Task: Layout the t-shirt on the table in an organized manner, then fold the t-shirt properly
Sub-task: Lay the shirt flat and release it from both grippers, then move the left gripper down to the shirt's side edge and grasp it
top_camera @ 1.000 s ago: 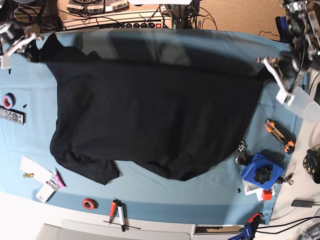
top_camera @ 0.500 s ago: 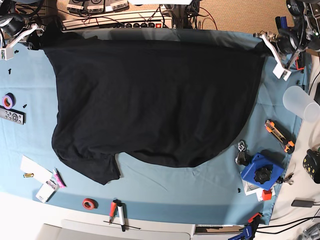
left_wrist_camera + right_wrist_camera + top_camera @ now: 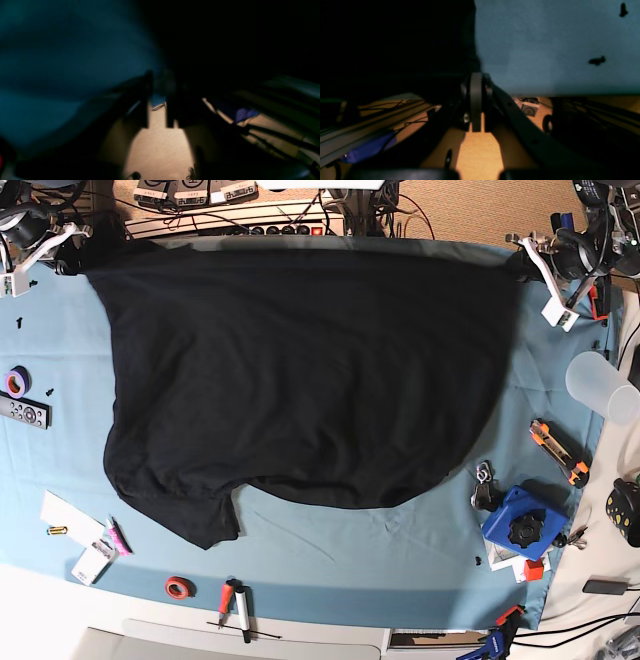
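The black t-shirt [image 3: 300,370] lies plain side up, spread wide over the light blue table [image 3: 400,550]. Its far edge runs along the table's far edge, and a sleeve [image 3: 190,515] bunches at the near left. My left gripper [image 3: 520,258] is just starting to open at the shirt's far right corner. In the blurred left wrist view the gripper [image 3: 157,100] meets dark cloth [image 3: 225,37]. My right gripper [image 3: 72,258] is shut on the far left corner. In the right wrist view its fingers [image 3: 476,100] are pressed together at the black fabric [image 3: 395,37], over the table's edge.
A purple tape roll [image 3: 17,382], a remote [image 3: 24,413] and white cards [image 3: 70,520] lie at the left. Red tape [image 3: 179,587] and a pen [image 3: 240,610] lie at the front. A plastic cup [image 3: 600,385], an orange knife [image 3: 558,451] and a blue tool [image 3: 521,523] stand at the right.
Both grippers have drawn the shirt's top edge back to the far edge of the table. The shirt is stretched flatter and its near hem has slid away from the front.
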Controlling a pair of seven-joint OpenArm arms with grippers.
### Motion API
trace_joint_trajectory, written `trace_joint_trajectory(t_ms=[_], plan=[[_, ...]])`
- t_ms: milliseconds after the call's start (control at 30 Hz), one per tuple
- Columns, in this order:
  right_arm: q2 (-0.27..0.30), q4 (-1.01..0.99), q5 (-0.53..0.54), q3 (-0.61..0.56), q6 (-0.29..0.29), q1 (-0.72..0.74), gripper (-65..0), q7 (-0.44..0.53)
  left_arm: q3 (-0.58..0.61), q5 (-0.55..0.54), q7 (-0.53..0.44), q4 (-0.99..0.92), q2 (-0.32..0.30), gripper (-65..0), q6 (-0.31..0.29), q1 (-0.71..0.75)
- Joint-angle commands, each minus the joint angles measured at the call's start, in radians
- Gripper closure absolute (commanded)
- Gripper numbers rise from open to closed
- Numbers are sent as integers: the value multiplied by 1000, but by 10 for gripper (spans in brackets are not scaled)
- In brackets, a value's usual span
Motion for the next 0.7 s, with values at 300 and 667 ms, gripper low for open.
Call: trace_joint_trajectory(t_ms=[300, 667], plan=[[29, 12, 61, 14, -26, -62, -232, 17, -8, -46, -12, 37, -16, -235, -1, 2], [38, 13, 136, 34, -28, 98, -232, 17, -3, 11, -261, 104, -16, -235, -32, -187]])
